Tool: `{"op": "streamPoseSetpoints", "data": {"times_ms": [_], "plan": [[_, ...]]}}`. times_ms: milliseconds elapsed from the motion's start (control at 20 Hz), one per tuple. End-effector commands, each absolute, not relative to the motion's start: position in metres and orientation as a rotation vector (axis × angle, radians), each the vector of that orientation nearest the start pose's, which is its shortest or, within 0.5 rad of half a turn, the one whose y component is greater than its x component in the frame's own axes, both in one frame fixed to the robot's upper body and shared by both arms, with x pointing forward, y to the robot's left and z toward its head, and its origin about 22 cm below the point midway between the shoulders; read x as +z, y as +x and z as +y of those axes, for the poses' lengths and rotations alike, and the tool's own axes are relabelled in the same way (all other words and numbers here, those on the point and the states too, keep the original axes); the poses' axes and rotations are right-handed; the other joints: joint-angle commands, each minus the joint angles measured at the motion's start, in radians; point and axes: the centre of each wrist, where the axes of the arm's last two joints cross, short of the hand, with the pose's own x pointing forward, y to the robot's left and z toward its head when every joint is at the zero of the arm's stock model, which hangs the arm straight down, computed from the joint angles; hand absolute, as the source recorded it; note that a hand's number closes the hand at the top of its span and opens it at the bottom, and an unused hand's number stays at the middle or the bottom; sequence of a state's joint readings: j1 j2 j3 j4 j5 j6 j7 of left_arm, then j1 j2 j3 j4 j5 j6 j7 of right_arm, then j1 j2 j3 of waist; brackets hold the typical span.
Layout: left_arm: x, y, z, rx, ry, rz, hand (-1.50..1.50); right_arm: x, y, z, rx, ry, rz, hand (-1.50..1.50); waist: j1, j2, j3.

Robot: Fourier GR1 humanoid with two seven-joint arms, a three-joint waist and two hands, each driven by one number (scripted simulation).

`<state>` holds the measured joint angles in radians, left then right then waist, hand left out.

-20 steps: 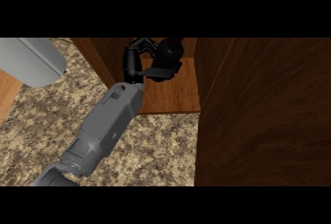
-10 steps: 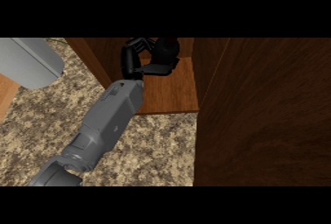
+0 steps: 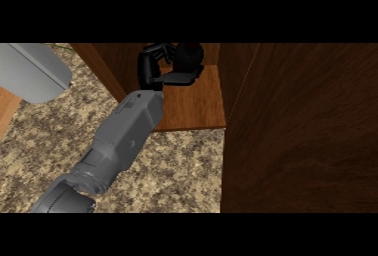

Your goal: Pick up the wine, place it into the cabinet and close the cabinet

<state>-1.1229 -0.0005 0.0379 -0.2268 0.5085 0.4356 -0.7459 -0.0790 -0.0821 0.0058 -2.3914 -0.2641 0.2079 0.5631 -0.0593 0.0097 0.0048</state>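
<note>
Lighting: dim and even; granite counter point(image 3: 44, 150) the brightest surface. Cabinet point(image 3: 192, 105) shelf mid-lit, its recess darkening toward the back; black left hand point(image 3: 177, 78) and wine bottle point(image 3: 192, 55) nearly merge in that shade.

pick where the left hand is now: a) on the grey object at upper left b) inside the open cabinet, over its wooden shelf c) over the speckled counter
b: the left hand is over the cabinet shelf, fingers curled round the dark wine bottle.
</note>
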Motion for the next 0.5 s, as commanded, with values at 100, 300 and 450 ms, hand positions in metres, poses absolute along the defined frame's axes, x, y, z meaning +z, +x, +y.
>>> {"op": "streamPoseSetpoints", "data": {"times_ms": [100,300,450], "plan": [[0.036,0.435,0.112,0.248,0.177,-1.811,1.50,0.200,0.161,-0.228,0.315,0.312,-1.918,-1.50,0.009,0.007,-0.005],[0.026,0.431,0.119,0.234,0.236,-1.817,-1.50,0.200,0.156,-0.226,0.305,0.313,-1.925,-1.50,-0.006,0.012,-0.006],[0.014,0.424,0.110,0.221,0.275,-1.791,-1.50,0.199,0.161,-0.228,0.332,0.322,-1.929,-1.50,-0.011,0.014,-0.005]]}}
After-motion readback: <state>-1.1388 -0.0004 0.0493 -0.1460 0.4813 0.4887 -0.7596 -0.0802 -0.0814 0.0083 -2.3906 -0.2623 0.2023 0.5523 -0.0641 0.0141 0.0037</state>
